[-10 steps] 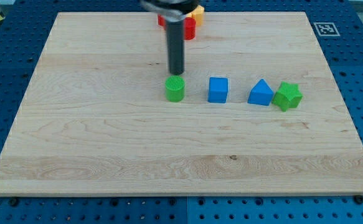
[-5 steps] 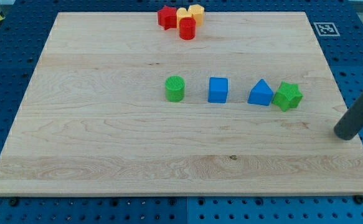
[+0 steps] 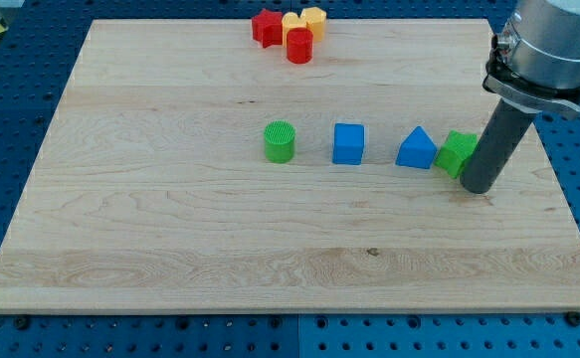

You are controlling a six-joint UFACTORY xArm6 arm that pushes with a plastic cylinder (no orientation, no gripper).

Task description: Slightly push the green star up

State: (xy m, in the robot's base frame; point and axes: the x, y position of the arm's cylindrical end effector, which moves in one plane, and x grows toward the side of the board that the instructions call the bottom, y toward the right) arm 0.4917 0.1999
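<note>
Green star (image 3: 456, 153) sits at the table's (image 3: 170, 229) right, touching the blue triangle (image 3: 417, 149). My tip (image 3: 476, 187) stands lower-right, no claw fitted. Recommend centring beneath, then a short upward nudge.

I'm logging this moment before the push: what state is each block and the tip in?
green star: flat on the board, partly hidden by the rod, beside the blue triangle
my tip: down at the star's lower right
blue cube: standing alone
green cylinder: upright, alone
red star, red cylinder, two yellow blocks: clustered at the view's top
</note>
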